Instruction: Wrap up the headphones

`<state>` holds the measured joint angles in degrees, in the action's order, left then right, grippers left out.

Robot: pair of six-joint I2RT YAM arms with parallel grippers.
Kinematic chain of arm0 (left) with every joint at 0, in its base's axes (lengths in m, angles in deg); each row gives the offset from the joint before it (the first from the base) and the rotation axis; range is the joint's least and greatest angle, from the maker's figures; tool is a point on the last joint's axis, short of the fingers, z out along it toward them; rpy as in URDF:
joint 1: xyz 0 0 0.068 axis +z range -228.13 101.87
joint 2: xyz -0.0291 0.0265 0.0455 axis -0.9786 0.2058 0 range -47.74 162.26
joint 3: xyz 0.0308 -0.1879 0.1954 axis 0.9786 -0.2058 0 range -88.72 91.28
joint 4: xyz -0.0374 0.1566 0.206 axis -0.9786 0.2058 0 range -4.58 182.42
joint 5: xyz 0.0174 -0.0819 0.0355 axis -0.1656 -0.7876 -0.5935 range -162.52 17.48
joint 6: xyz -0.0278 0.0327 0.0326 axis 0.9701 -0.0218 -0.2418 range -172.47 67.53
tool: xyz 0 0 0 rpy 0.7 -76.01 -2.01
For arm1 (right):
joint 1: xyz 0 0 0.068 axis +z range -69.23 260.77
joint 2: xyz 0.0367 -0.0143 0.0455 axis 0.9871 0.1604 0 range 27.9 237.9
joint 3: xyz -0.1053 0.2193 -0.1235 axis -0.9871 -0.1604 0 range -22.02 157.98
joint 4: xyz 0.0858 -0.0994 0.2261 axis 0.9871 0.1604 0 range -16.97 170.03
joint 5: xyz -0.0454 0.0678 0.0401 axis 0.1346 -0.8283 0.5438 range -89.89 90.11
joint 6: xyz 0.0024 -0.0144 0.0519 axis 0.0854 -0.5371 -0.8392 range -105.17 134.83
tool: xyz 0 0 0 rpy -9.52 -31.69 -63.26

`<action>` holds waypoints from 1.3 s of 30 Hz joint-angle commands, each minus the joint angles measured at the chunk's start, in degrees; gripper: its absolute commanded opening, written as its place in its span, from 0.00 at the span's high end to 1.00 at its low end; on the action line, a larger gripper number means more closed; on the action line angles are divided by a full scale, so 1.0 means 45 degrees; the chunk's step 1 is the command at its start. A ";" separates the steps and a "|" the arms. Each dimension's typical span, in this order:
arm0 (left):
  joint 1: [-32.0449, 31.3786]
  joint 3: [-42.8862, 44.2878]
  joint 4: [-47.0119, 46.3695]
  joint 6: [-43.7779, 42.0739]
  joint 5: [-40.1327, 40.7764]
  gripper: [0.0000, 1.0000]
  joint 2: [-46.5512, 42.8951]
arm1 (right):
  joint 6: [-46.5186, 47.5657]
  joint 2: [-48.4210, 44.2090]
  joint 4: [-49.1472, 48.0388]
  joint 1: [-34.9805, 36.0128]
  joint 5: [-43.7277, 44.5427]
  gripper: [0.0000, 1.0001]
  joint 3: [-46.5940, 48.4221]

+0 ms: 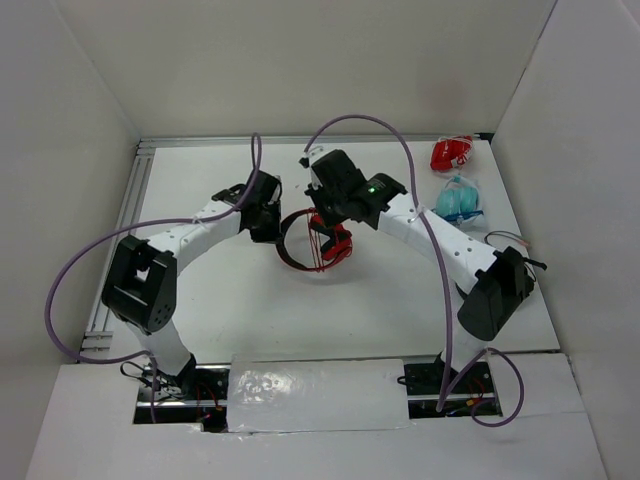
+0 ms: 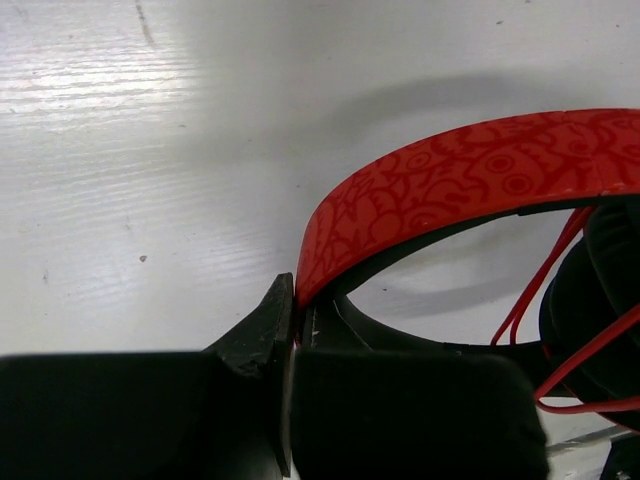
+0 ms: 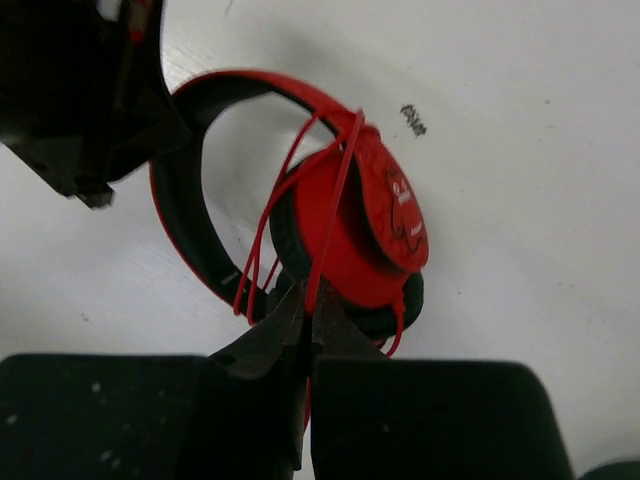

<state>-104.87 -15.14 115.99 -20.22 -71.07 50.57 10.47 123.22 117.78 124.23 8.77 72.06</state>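
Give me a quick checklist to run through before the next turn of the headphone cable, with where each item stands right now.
1. Left gripper shut on the headband: ok.
2. Right gripper shut on the cable: ok.
3. Cable strands lie over the ear cup: ok, several cross it.
4. Cable's loose end and plug located: cannot tell, neither shows.
5. Red packet and teal packet apart from the headphones: ok, both lie at the far right of the table.
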 commanded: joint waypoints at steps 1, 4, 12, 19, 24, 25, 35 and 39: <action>0.0863 -0.0374 0.0318 0.0627 -0.0825 1.00 -0.0300 | -0.0670 -0.0908 -0.1291 0.0322 -0.0558 1.00 -0.0768; 0.1643 -0.0512 -0.0190 0.0528 -0.2114 1.00 -0.0438 | -0.1217 -0.1281 -0.2501 0.0380 -0.1552 1.00 -0.1940; 0.1958 -0.0278 0.0003 0.1308 -0.2355 1.00 -0.0380 | -0.2741 0.0317 -0.3402 0.0478 -0.2316 1.00 -0.0637; 0.2524 -0.0179 0.0024 0.1584 -0.2607 1.00 0.0030 | -0.2157 0.0730 -0.3595 0.0479 -0.6074 1.00 0.0189; 0.2642 -0.0356 -0.0016 0.1876 -0.2609 1.00 0.0030 | -0.2000 0.0827 -0.4006 0.0342 -0.7705 0.99 -0.0127; 0.2642 -0.0375 0.0004 0.1857 -0.2531 1.00 -0.0008 | -0.2135 0.0943 -0.3988 0.0168 -0.8403 0.97 -0.0010; 0.2661 -0.0610 0.0218 0.2227 -0.1984 1.00 -0.0439 | -0.3053 0.2039 -0.3379 -0.0595 -1.2352 0.93 0.2395; 0.2681 -0.0629 0.0336 0.2442 -0.1867 1.00 -0.0556 | -0.3327 0.1844 -0.3401 -0.0596 -1.1581 0.87 0.1887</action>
<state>-93.66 -17.85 117.67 -14.36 -83.76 48.47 -2.33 134.26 105.17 119.86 -35.22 78.95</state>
